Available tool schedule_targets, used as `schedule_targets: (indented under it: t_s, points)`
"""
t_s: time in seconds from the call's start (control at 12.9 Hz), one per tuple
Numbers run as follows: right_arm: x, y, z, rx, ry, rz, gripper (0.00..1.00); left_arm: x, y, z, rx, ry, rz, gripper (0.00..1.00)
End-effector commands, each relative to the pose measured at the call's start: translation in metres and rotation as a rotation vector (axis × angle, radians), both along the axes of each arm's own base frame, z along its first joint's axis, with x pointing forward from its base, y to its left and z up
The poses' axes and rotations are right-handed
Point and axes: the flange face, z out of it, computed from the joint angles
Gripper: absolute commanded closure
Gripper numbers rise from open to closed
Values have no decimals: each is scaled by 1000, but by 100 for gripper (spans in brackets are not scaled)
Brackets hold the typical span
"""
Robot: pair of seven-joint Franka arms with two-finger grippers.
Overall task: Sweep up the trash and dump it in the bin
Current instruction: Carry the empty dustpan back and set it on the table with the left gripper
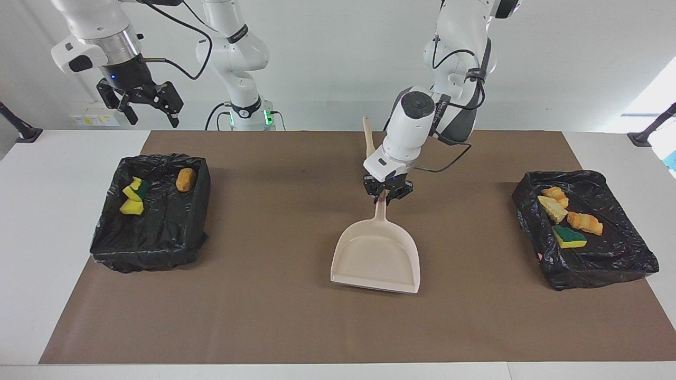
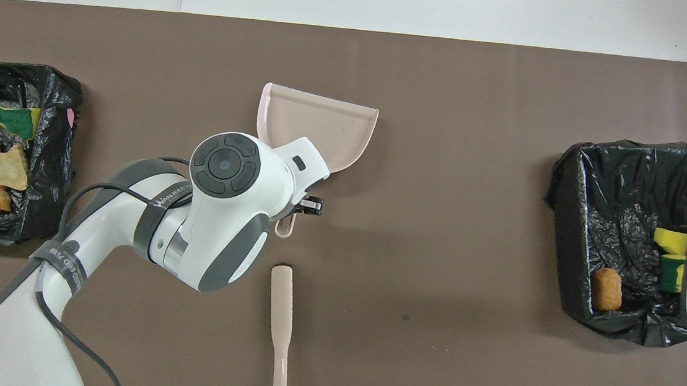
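Note:
My left gripper [image 1: 385,196] is shut on the handle of the beige dustpan [image 1: 376,258], in the middle of the brown mat. The pan is empty, its mouth facing away from the robots; I cannot tell whether it touches the mat. From overhead, the left arm covers part of the dustpan [image 2: 325,120]. Trash [image 1: 570,224] lies in the black-lined bin [image 1: 597,272] at the left arm's end. More trash [image 1: 133,198] lies in the bin [image 1: 148,248] at the right arm's end. My right gripper [image 1: 141,105] hangs open and empty, high over that bin's near side.
A beige brush [image 2: 280,327] with dark bristles lies on the mat, nearer to the robots than the dustpan and partly hidden by the left arm in the facing view. The brown mat [image 1: 264,316] covers most of the white table.

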Motion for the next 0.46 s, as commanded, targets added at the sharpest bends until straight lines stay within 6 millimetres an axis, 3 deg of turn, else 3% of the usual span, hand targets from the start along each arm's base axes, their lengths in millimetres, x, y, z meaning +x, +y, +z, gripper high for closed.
schedule_targets:
  t_s: [0.0,0.39]
  points:
    - [-7,2,1,20,7,-16,0,-4,0,-2,-16,-15,14,100]
    - [-7,2,1,20,8,-16,0,-11,-5,-19,-16,-8,18,100]
